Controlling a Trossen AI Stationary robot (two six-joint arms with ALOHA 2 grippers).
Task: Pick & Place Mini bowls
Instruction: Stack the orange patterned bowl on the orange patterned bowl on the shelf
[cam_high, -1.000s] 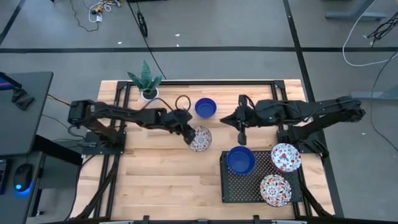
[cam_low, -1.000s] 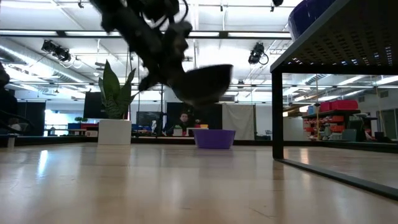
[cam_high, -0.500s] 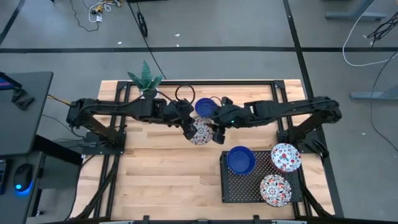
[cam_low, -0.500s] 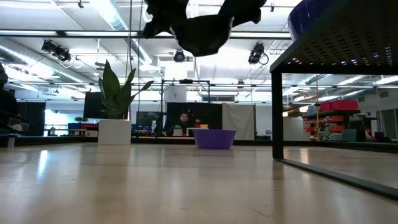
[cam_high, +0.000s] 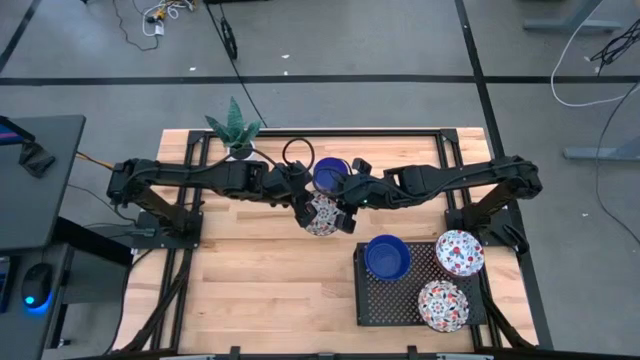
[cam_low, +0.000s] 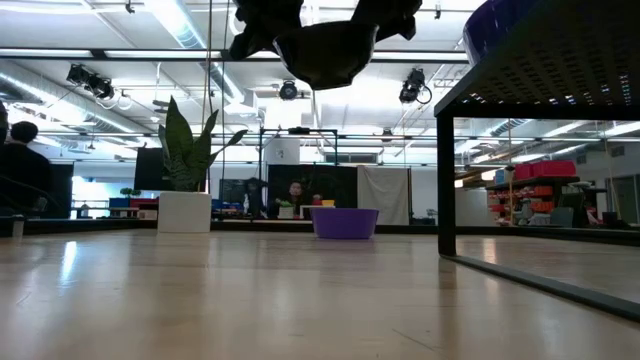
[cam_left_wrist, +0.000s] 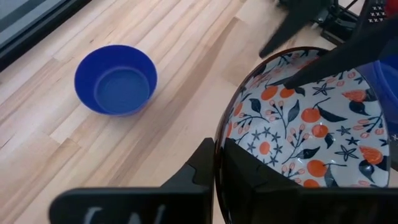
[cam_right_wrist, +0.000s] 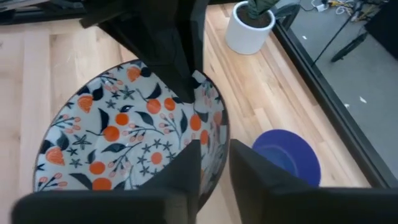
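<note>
Five mini bowls are counted in the high view: two solid blue and three patterned. One blue bowl (cam_high: 330, 172) is seen on the bare bench (cam_high: 250, 280) near the far edge, close to the white plant pot (cam_high: 239, 150). A second blue bowl (cam_high: 386, 257) is seated on the black perforated rack (cam_high: 385, 300), where two patterned bowls are also placed: one (cam_high: 459, 252) at the rack's right side, one (cam_high: 443, 305) nearer the front edge.

The third patterned bowl (cam_high: 322, 214) is held up off the bench between the two arms, roughly mid-bench. Its rim is pinched by the left pincer (cam_left_wrist: 217, 171), one finger inside the bowl and one outside. The opposite rim is straddled by the right pincer (cam_right_wrist: 214, 163), fingers set close on either side of the wall; whether they actually press on it cannot be told.

In the low view the lifted bowl (cam_low: 325, 55) is seen high above the bench surface.
</note>
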